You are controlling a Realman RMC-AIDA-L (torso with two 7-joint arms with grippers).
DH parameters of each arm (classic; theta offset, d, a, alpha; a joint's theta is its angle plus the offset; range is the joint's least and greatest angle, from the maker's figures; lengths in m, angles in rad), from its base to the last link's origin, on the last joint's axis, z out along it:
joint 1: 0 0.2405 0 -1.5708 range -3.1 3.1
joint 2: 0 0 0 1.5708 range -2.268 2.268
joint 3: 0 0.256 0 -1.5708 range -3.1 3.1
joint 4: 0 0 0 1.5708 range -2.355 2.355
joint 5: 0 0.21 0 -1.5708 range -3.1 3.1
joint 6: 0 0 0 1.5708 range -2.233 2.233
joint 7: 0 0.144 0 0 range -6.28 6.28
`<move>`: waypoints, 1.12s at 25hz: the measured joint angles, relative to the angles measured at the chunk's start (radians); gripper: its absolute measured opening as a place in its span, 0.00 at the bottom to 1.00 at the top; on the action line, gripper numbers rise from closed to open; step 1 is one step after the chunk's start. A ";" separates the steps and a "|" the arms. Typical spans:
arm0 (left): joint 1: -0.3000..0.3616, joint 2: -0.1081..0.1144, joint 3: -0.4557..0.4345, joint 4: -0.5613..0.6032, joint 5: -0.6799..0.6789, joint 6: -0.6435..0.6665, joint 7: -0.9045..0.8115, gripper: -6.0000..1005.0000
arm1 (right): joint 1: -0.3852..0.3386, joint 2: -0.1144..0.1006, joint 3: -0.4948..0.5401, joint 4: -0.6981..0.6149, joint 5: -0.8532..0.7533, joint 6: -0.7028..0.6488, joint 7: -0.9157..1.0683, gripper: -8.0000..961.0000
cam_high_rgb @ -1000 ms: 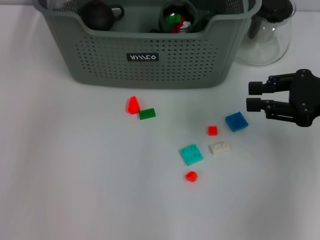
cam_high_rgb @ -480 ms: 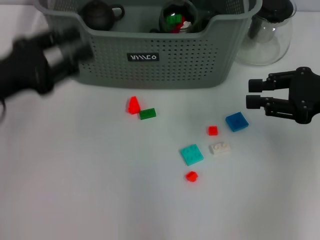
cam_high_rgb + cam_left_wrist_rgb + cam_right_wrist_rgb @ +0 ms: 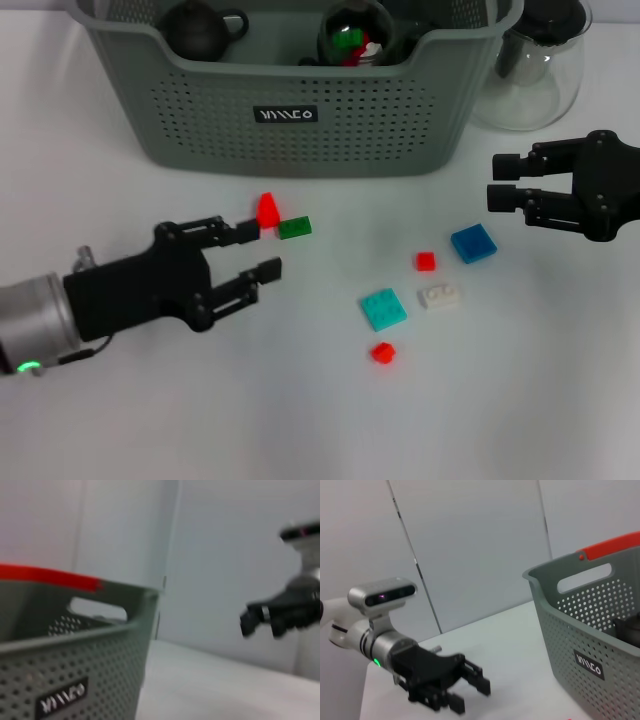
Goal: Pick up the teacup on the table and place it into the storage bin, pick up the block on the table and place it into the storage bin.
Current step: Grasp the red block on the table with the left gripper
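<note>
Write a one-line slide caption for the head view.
Open left gripper reaches toward red block and green block before the storage bin; open right gripper hovers at right.

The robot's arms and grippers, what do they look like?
Both grippers are matte black, with ribbed, blocky bodies and two stubby jaws each. The left gripper sits on a silver-grey cylindrical wrist with a small green light; the right wrist view shows a grey camera bar above that wrist. The right gripper shows only black parts.
</note>
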 joint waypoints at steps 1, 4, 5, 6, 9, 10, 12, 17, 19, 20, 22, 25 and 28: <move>-0.003 -0.001 0.001 -0.015 0.004 -0.016 0.021 0.49 | 0.000 0.000 0.000 0.000 0.000 0.000 0.003 0.43; -0.015 0.000 0.005 -0.057 0.006 -0.057 0.055 0.49 | 0.000 -0.001 0.000 0.000 0.000 0.003 0.013 0.43; -0.017 0.000 0.009 -0.065 0.006 -0.064 0.058 0.49 | 0.000 -0.002 0.000 0.000 0.000 0.005 0.017 0.43; -0.017 0.000 0.018 -0.071 0.009 -0.068 0.061 0.50 | 0.000 -0.002 0.000 -0.001 0.000 0.006 0.022 0.43; -0.016 -0.004 0.058 -0.091 0.023 -0.073 0.082 0.50 | 0.000 -0.005 0.000 -0.001 0.000 0.007 0.029 0.43; -0.018 -0.004 0.076 -0.108 0.028 -0.076 0.100 0.50 | 0.000 -0.005 0.000 -0.001 0.000 0.008 0.030 0.43; -0.025 -0.005 0.109 -0.153 0.031 -0.090 0.145 0.50 | 0.000 -0.005 0.000 -0.001 0.000 0.009 0.030 0.43; -0.068 -0.006 0.137 -0.292 0.031 -0.180 0.277 0.49 | 0.004 -0.004 0.000 0.000 -0.001 0.011 0.030 0.43; -0.084 -0.006 0.137 -0.348 0.028 -0.218 0.343 0.49 | 0.005 -0.003 -0.001 0.000 -0.001 0.011 0.030 0.43; -0.090 -0.006 0.137 -0.375 0.026 -0.235 0.381 0.49 | 0.005 -0.003 -0.002 0.000 -0.001 0.011 0.030 0.43; -0.096 -0.006 0.131 -0.418 0.024 -0.263 0.452 0.49 | 0.006 -0.003 -0.003 0.000 -0.002 0.011 0.030 0.43; -0.098 -0.006 0.121 -0.469 0.022 -0.296 0.521 0.49 | 0.005 -0.003 -0.002 0.000 -0.002 0.011 0.029 0.43; -0.099 -0.006 0.120 -0.484 0.021 -0.319 0.532 0.49 | 0.005 -0.003 -0.001 0.000 -0.002 0.011 0.029 0.43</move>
